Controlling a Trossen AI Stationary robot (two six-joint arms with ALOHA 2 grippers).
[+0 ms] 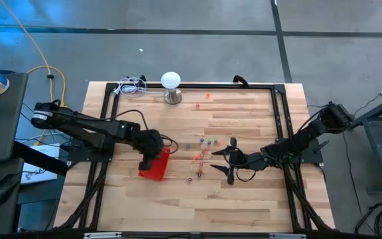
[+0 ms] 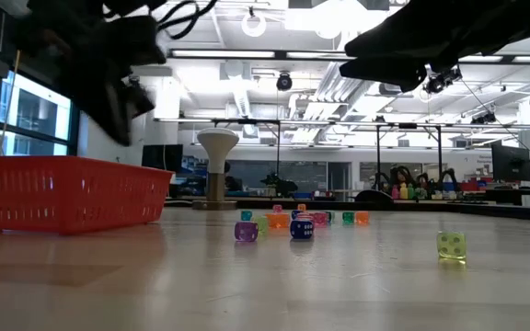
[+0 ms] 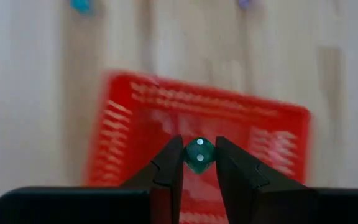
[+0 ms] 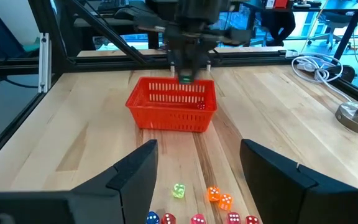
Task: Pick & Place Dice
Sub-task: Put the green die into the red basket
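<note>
Dice (image 1: 201,147) lie scattered on the wooden table (image 1: 244,199), in the middle part between the two arms, and a few more are far away near the white lamp-like stand (image 1: 171,86). One green die (image 3: 199,154) is not on the table: the left gripper (image 3: 199,163) pinches it between its two dark fingertips, directly above the red basket (image 1: 155,166). I think it is held there, over the open inside of the basket, so that it can fall in when the fingers spread. In the right wrist view a small red die (image 4: 201,106) seems to be in the basket already, but I cannot say this for sure.

The right gripper (image 1: 229,161) waits well above the table just beside the group of dice, with its fingers spread wide and nothing between them. It points toward the dice, so probably it is ready for the next pick.

The basket stands on the left half of the table, apart from the black frame (image 1: 105,106) that runs along the table edges. Its walls are low, and the left gripper is above the rim, so the way down looks free. Between the basket and the nearest dice there is bare wood. The front part of the table also has open room, with only one yellow-green die (image 2: 451,245) lying alone there.
</note>
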